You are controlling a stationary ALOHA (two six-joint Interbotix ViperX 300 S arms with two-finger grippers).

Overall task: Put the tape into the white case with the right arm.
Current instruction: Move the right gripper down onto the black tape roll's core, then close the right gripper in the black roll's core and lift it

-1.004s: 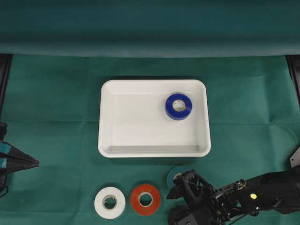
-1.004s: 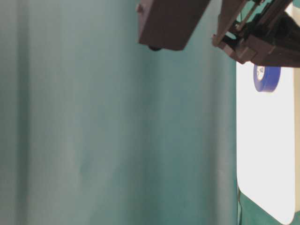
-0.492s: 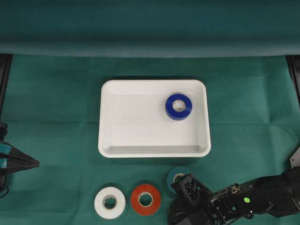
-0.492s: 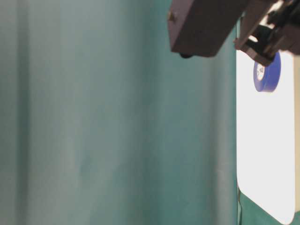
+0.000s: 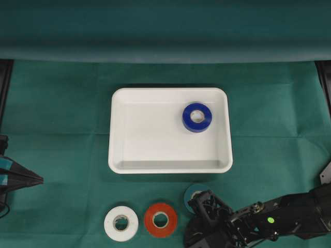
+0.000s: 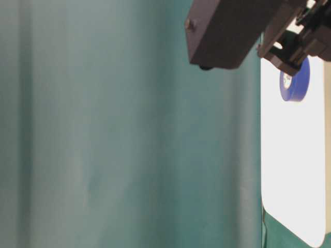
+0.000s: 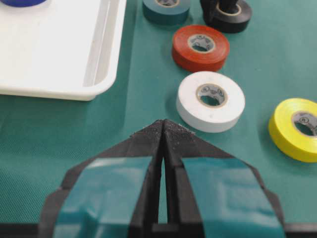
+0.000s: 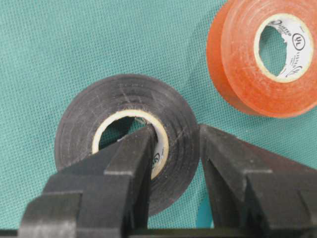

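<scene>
Altogether six tape rolls (image 7: pixel 210 100), one white case (image 5: pixel 119 155), right gripper (image 8: pixel 176 148) clamping one.

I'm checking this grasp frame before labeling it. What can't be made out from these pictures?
- Black tape roll: hidden under the right gripper in the overhead view.
- Teal roll: partly covered by that gripper overhead.
- Yellow roll: cut off by the left wrist view's right edge.
- White case: cropped and overexposed at table level.

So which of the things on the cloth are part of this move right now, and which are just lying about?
In play:
right gripper, one finger inside the core
black tape roll it grips
white case

Lying about:
blue roll, already in the case
red roll
white roll
teal roll
yellow roll
left gripper, shut
</scene>
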